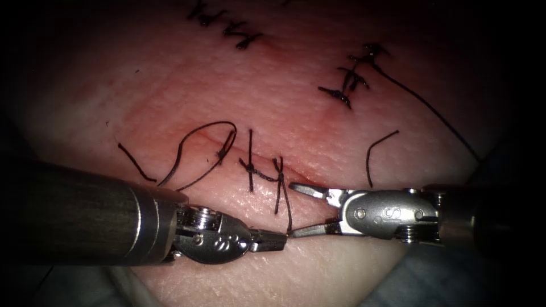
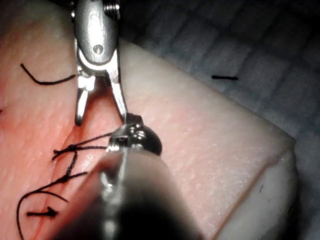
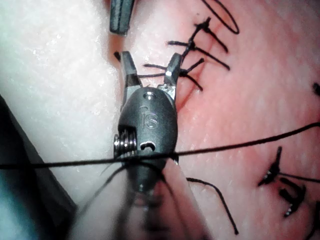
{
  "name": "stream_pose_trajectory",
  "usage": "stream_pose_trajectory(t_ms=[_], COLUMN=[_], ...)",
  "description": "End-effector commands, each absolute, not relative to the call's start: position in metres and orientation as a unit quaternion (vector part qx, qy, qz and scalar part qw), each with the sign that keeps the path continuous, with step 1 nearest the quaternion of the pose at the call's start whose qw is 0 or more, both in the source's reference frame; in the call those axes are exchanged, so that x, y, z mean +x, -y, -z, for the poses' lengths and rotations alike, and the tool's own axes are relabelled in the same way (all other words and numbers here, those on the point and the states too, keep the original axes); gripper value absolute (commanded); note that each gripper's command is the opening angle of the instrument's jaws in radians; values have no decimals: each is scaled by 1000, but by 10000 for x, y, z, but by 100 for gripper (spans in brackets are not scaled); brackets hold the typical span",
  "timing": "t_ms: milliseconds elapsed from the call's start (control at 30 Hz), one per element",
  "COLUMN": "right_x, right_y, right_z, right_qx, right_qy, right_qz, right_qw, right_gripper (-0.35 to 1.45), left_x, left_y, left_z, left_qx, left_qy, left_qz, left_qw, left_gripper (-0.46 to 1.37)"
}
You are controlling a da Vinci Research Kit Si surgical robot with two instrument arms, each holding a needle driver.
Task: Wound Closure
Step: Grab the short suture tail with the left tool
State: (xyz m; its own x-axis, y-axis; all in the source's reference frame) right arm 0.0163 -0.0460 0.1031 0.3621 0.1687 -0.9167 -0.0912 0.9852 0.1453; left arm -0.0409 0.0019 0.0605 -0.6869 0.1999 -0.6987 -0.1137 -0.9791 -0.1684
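While my right pincer gapes wide and empty at the cut's right end, my left pincer sits closed, holding what I cannot tell. Both meet near the tissue's front edge, below the knotted thread; needle unseen.

long thread cut off at right edge, left tool thread grip unclear

Light is pooling on the central tissue while the endoscope view's edges are falling into darkness; glare is glinting off the right end effector, and the left shaft is blurring close up.
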Motion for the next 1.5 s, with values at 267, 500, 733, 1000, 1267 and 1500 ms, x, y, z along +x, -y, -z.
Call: stream_pose_trajectory(t_ms=[267, 500, 733, 1000, 1267, 1500], right_x=[155, 137, 114, 98, 96, 96], right_y=[453, 445, 438, 436, 433, 432], right_z=[-1025, -1021, -1021, -1022, -1026, -1028], right_qx=[37, 41, 47, 49, 48, 48], right_qy=[-561, -563, -564, -567, -565, -565], right_qz=[-78, -75, -72, -70, -71, -71], right_qw=[823, 822, 821, 819, 820, 821], right_gripper=[97, 97, 96, 93, 93, 93], left_x=[-408, -409, -410, -411, -412, -414], left_y=[-19, -23, -23, -21, -20, -21], left_z=[-600, -599, -599, -600, -604, -609], left_qx=[-387, -389, -391, -390, -400, -418], left_qy=[59, 58, 56, 51, 55, 45], left_qz=[-917, -915, -915, -916, -912, -905], left_qw=[82, 84, 86, 78, 75, 60], left_gripper=[-35, -35, -35, 12, 92, 69])
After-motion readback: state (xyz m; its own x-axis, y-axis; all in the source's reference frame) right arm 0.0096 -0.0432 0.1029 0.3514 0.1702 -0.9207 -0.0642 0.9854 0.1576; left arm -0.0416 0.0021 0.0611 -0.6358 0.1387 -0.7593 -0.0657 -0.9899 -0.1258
